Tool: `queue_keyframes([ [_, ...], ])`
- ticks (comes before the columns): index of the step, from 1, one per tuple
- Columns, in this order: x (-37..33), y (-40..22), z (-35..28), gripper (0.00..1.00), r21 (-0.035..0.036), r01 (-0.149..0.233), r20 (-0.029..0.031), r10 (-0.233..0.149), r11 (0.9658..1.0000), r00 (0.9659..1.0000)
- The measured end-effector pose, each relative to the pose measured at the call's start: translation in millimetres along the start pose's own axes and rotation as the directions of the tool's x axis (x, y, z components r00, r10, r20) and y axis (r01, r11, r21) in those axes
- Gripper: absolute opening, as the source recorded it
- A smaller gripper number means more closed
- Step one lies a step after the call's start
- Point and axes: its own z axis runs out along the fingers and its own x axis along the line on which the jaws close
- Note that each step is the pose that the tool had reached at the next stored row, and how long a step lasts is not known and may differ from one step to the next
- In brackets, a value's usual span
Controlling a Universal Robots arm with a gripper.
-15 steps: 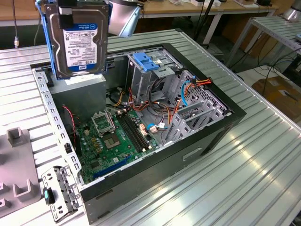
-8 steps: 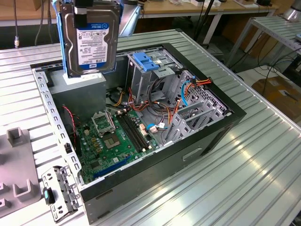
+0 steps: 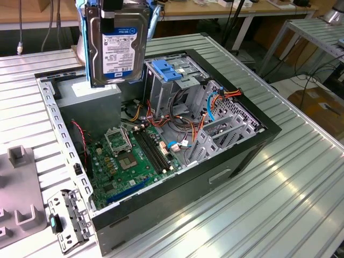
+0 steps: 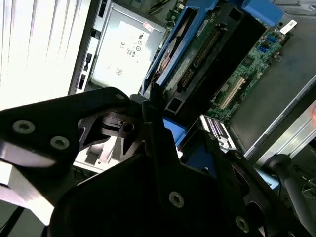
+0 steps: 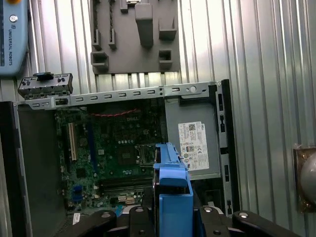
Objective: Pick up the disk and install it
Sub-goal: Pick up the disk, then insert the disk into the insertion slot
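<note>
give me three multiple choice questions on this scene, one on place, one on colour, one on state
1. Where is the disk? A inside the drive cage B held by the gripper above the computer case C on the table
2. Colour of its side rails? A blue B red C yellow
3. The computer case is A shut B overturned C open
Key: 1 B, it hangs over the case; 2 A, blue plastic flanks it; 3 C, its motherboard shows.

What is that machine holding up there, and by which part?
The disk, hanging upright above the open computer case; the tool grips it at its upper end.
</note>
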Motion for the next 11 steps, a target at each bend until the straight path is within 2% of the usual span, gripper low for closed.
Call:
queue_keyframes([
  [1, -1.4, -12.3, 4.3, 0.36, 0.0031, -0.001, 0.0004, 0.001, 1.0, 1.0],
  [11, -1.5, -14.0, 4.3, 0.36, 0.003, -0.001, 0.0003, 0.001, 1.0, 1.0],
])
